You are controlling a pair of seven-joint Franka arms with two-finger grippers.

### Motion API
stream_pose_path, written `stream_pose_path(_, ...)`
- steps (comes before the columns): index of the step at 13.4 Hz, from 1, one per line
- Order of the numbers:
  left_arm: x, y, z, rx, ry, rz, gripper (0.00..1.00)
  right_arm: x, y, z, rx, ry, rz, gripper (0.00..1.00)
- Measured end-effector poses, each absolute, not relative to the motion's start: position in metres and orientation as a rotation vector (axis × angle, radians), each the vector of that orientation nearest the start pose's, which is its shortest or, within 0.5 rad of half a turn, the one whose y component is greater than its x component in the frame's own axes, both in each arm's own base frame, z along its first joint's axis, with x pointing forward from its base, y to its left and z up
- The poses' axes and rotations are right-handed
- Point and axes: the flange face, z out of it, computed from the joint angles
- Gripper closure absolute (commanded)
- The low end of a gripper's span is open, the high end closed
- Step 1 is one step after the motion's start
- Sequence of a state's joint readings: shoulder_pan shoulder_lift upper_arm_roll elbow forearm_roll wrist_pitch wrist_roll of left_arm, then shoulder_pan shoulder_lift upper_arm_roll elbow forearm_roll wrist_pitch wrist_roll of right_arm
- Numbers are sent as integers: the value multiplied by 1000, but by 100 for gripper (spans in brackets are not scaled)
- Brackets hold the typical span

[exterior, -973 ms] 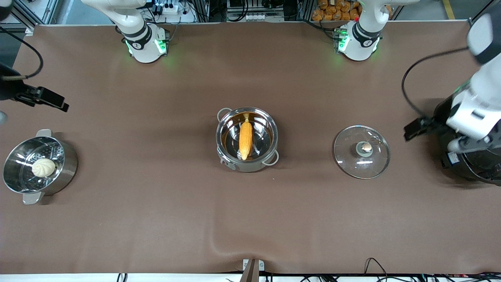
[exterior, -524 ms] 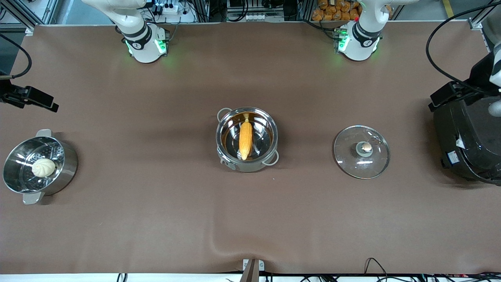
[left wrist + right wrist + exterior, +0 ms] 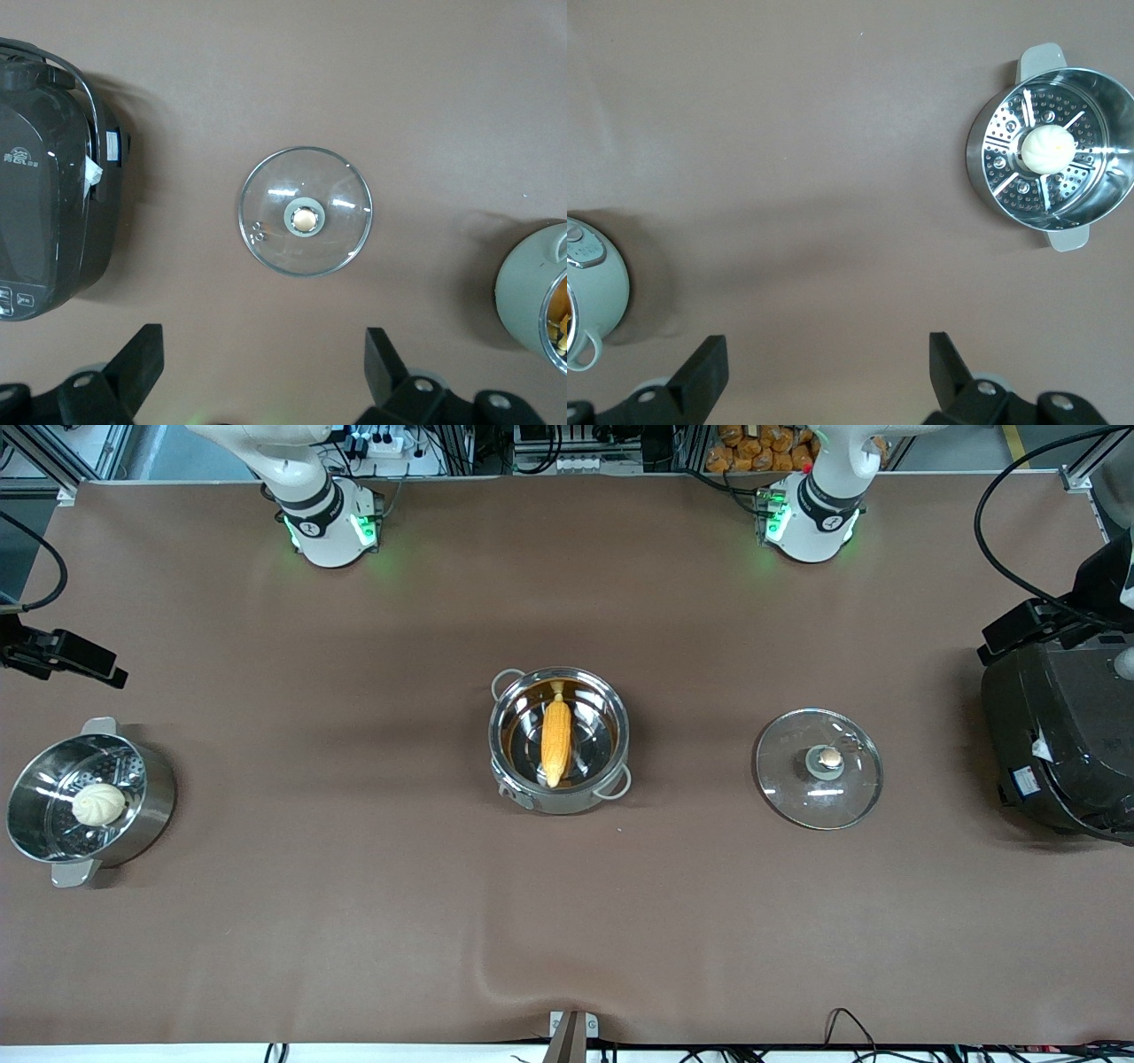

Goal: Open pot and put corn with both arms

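Corn (image 3: 556, 740) in pot (image 3: 609, 766), well apart from both open hands.

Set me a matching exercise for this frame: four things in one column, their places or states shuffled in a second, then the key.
Things:
1. corn
2. lid
3. bun
4. left gripper

Places or states:
A. in the steamer pot, at the right arm's end of the table
B. open, holding nothing, high over the lid
C. lying in the open pot
D. flat on the table, between the pot and the rice cooker

Pairs: 1-C, 2-D, 3-A, 4-B
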State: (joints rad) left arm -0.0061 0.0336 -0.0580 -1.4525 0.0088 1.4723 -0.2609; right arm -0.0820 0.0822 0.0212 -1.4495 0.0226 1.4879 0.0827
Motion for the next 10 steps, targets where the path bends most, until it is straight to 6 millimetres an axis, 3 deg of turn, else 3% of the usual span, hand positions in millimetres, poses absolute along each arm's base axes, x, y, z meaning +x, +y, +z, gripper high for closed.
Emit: stream_pose_path(10, 555, -31, 644, -3116, -261, 77, 0, 571, -32, 625, -3115, 40, 86, 0)
